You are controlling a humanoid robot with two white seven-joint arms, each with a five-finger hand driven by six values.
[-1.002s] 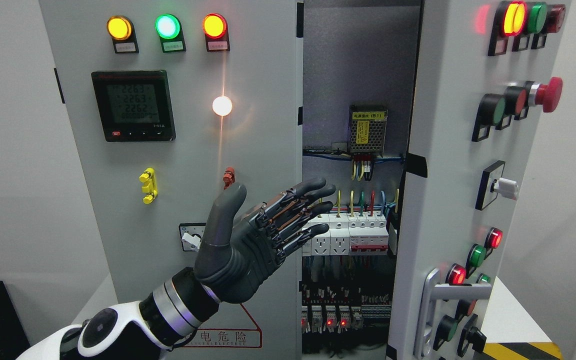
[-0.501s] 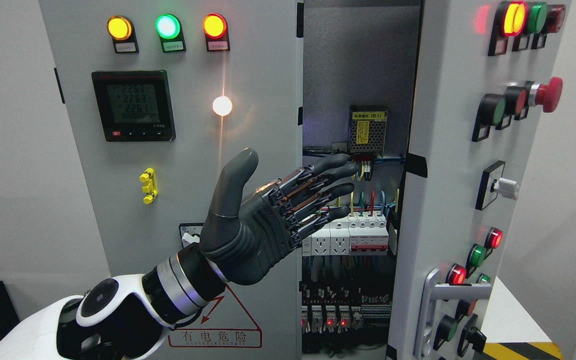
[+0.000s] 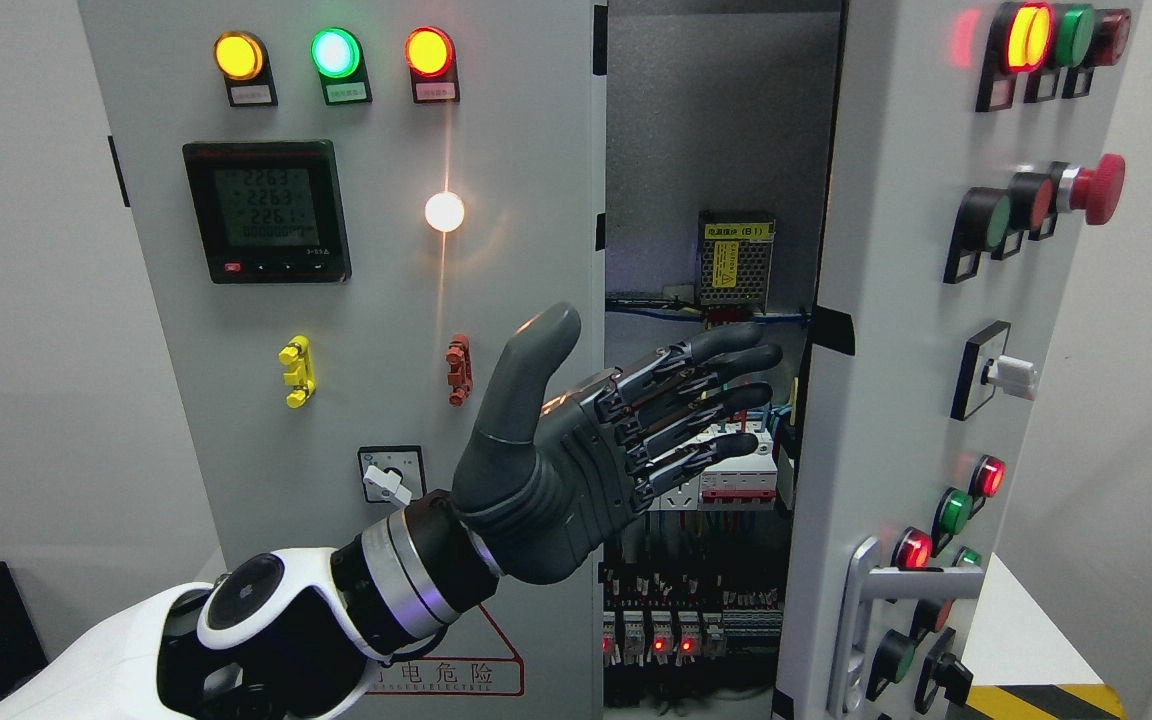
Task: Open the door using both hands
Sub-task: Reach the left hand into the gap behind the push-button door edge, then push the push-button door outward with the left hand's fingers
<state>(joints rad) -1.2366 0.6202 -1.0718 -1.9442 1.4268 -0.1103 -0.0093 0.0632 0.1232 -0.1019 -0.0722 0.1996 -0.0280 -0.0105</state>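
While my left hand hung in front of the cabinet with its fingers spread flat and holding nothing, the fingertips reached across the dark gap at the middle of the frame toward the right door. That door stood at the right of the frame, already swung partly outward, its inner edge just beside my fingertips; I could not tell whether they touched it. The left door filled the upper left and looked closed.

I judged the right door to be a stiff sheet-metal panel, fairly heavy with its buttons and the red emergency stop, and smooth enough for flat fingers to slip on its painted face. Its free vertical edge seemed the best place to hook the fingers; the silver lever handle at the lower right offered a surer hold. The live wiring and breakers inside called for keeping the fingers on the door alone.

My right hand was out of the frame. The door's hinges were out of view, its lower end was cut off by the bottom of the frame, and my palm covered part of the breaker row.
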